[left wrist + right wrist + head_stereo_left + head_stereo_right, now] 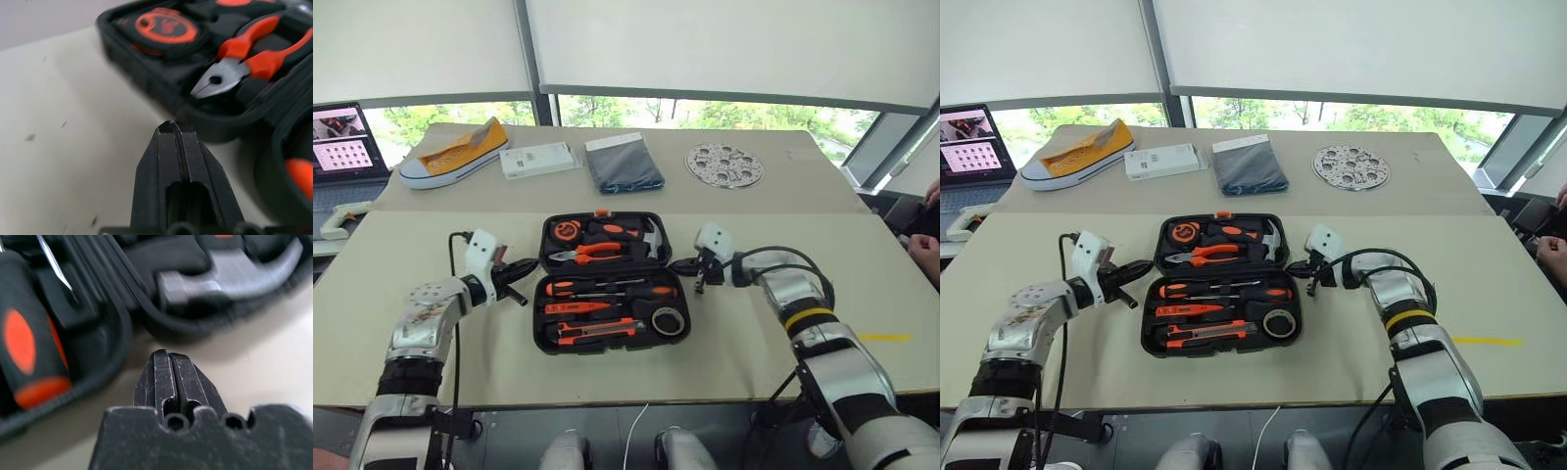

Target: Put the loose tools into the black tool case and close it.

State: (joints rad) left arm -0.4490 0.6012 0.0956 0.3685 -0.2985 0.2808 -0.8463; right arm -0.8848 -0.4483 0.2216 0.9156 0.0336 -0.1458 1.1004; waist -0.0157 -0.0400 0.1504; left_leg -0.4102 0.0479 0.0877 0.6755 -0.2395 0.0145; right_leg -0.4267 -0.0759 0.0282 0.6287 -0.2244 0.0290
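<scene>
Case [607,338] lies open at frame centre, tools seated. I see left gripper [521,266] and right gripper [685,264], both clenched empty, flanking hinge line; equally near.

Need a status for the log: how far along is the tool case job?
Done: the tools all sit in the case's slots; none lies loose on the table. In hand: nothing; the left gripper and right gripper are shut and empty, flanking the hinge line. Left: fold the case closed; it lies fully open.
</scene>
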